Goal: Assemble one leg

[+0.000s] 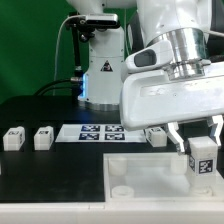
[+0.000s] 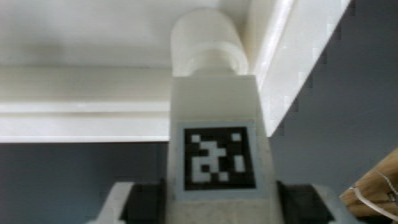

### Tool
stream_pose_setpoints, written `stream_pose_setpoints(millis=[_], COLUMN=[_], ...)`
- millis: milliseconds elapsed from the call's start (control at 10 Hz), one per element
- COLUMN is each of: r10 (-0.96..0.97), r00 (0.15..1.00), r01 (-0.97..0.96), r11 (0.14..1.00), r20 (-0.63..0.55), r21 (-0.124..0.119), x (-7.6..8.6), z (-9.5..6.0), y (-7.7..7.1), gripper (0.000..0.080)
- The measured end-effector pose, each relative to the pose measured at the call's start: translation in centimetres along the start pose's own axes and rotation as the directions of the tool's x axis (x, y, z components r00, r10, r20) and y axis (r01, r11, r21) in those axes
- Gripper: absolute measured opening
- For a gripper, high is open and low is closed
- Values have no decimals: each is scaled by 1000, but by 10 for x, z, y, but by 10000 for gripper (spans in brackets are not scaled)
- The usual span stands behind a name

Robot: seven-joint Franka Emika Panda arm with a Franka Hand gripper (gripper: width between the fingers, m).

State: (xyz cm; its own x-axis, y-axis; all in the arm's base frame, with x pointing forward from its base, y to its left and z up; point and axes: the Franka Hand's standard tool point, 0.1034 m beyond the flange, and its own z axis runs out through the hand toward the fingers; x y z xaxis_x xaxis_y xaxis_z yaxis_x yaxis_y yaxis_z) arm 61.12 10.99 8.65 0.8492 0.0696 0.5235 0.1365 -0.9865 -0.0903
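My gripper (image 1: 196,140) is shut on one white leg (image 1: 203,158) with a black-and-white tag, held upright over the near right corner of the large white rimmed tray piece (image 1: 140,180). In the wrist view the held leg (image 2: 217,110) runs between my two fingers, tag facing the camera, its rounded end by the tray's rim (image 2: 89,95). Three more legs lie on the black table: two at the exterior view's left (image 1: 13,138) (image 1: 43,137) and one (image 1: 155,136) just behind the tray.
The marker board (image 1: 100,131) lies flat behind the tray. A robot base (image 1: 100,70) with a cable stands at the back. The arm's large white body fills the exterior view's upper right.
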Motion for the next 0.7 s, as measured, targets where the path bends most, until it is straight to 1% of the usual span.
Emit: stream_pose_setpoints(millis=[100, 200, 300, 400, 500, 700], r10=[0, 0, 0, 0, 0, 0], r00=[1000, 1000, 1000, 1000, 1000, 1000], r01=[0, 0, 0, 0, 0, 0], r11=[1000, 1000, 1000, 1000, 1000, 1000], r20=[0, 0, 0, 0, 0, 0], r21=[0, 0, 0, 0, 0, 0], x=[0, 0, 0, 0, 0, 0], z=[0, 0, 0, 0, 0, 0], y=[0, 0, 0, 0, 0, 0], gripper=[391, 391, 563, 563, 638, 646])
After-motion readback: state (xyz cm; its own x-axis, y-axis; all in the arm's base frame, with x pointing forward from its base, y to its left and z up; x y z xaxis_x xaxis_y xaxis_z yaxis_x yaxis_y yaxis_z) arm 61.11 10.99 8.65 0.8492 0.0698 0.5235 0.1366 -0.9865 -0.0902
